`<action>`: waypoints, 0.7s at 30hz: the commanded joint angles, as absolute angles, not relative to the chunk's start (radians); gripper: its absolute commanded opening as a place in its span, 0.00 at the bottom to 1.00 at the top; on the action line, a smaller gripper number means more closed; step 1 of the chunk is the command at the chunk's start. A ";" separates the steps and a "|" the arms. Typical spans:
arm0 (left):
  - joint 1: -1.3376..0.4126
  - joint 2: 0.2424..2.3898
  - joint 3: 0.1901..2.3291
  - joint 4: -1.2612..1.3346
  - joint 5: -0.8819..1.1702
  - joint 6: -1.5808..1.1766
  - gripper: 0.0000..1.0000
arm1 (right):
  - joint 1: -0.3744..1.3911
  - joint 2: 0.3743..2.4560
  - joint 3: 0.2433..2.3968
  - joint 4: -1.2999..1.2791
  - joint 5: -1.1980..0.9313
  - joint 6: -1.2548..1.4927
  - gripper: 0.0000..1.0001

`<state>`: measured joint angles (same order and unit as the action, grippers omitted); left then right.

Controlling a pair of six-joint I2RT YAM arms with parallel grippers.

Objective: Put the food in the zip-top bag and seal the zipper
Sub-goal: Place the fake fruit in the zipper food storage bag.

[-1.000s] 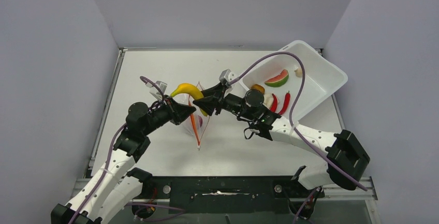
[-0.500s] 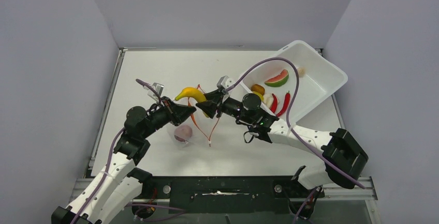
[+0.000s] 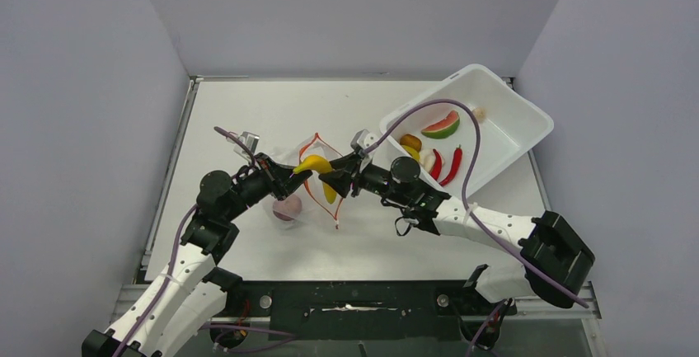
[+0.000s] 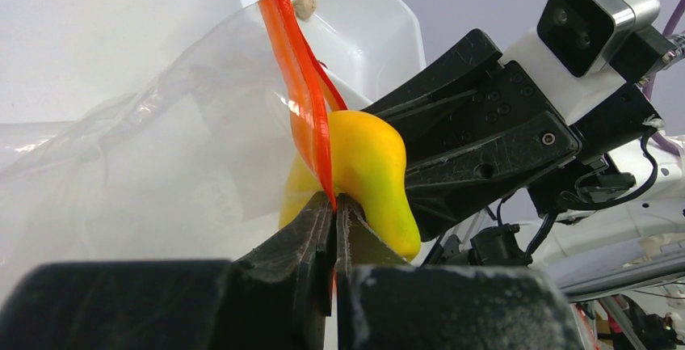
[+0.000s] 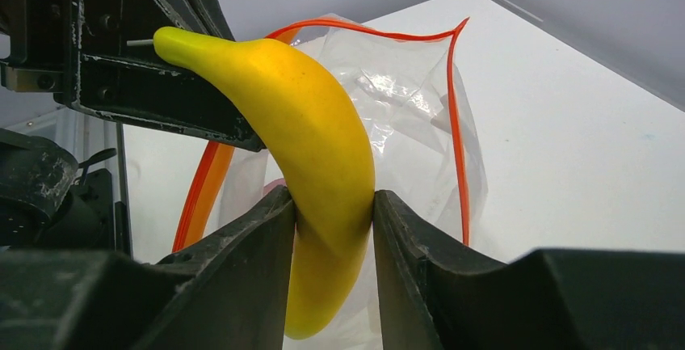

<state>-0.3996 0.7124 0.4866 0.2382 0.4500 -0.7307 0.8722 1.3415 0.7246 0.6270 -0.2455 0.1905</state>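
Clamping the yellow banana point(image 5: 323, 148), the right gripper point(image 5: 333, 201) is lowering it toward the mouth of the zip-top bag point(image 5: 404, 115), now spread wider than a second ago by the left gripper point(image 4: 334, 206) pinching the orange-red zipper point(image 4: 299, 83), so insertion is looking close, with more food point(image 3: 441, 124) waiting in the white bin point(image 3: 504, 122).

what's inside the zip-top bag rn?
One pinkish round piece shows through the clear zip-top bag. The banana, held by the right gripper, is at the open mouth; whether its tip is inside can't be told. Arms cover the rest.
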 commanded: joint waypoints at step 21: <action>-0.404 0.678 0.500 0.285 0.410 -0.711 0.00 | 0.883 1.280 0.884 0.239 0.114 0.363 0.30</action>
